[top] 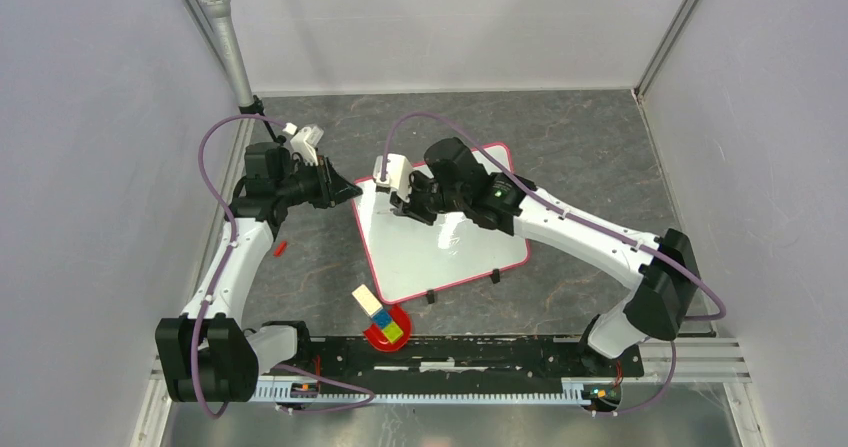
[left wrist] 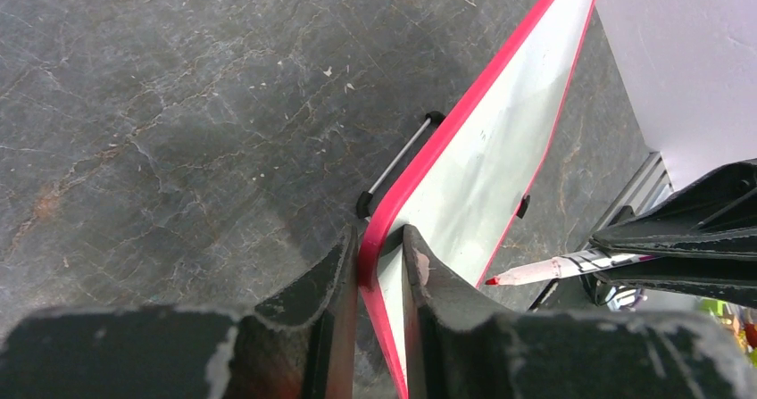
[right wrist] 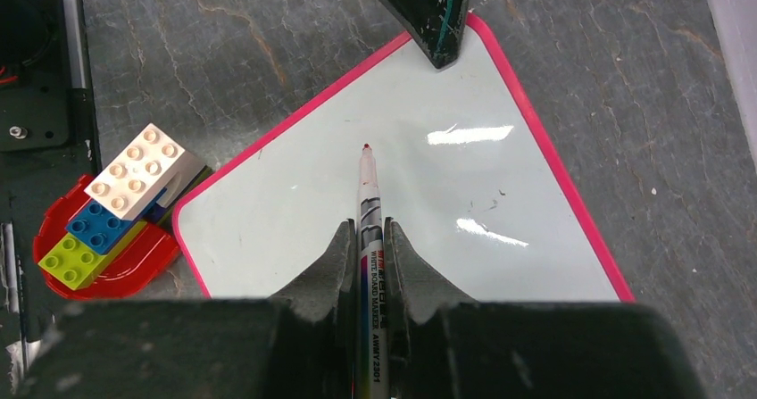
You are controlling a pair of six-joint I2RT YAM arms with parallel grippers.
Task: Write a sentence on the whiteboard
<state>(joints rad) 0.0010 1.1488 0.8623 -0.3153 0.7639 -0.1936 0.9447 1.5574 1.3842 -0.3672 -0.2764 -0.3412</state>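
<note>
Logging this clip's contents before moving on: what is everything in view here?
whiteboard: one, white with pink-red border, mid-table
marker: one, red-tipped, over the whiteboard
dish: one, red, beside the whiteboard's near corner
blocks: at least three, cream, blue, lime, in the dish
small red piece: one, by the left arm
table: one, grey
left fingers: black, either side of the whiteboard's edge
right fingers: black, shut on the marker
</note>
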